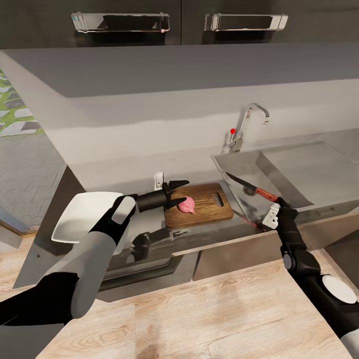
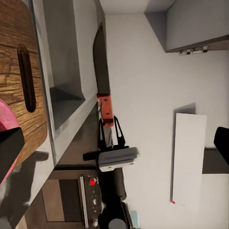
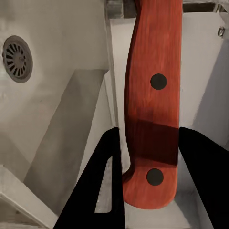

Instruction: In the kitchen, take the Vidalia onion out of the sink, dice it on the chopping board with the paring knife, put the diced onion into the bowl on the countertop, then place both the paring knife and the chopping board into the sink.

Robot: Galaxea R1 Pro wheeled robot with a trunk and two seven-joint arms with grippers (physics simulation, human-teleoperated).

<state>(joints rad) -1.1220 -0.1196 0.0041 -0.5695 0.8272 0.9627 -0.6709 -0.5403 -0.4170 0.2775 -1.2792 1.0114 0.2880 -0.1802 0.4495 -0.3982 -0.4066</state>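
Observation:
The pinkish Vidalia onion (image 1: 188, 205) lies on the dark wooden chopping board (image 1: 205, 205), which rests on the grey countertop (image 1: 124, 174) left of the sink (image 1: 299, 169). My left gripper (image 1: 182, 192) hovers open over the board's left end, its lower fingertip beside the onion. In the left wrist view the onion (image 2: 5, 125) sits against one finger (image 2: 10, 145). My right gripper (image 1: 277, 201) is shut on the red handle of the paring knife (image 1: 249, 186), held above the sink basin with the dark blade pointing toward the board. The handle (image 3: 153, 95) shows between the pads. The white bowl (image 1: 82, 215) sits at the counter's left, partly behind my left arm.
A chrome tap (image 1: 251, 121) with a red knob stands behind the sink, whose round drain (image 3: 18, 58) lies in the basin. The white piece by the board is part of my left gripper. Cabinets with metal handles (image 1: 120, 22) hang above. An oven (image 2: 78, 200) sits under the counter.

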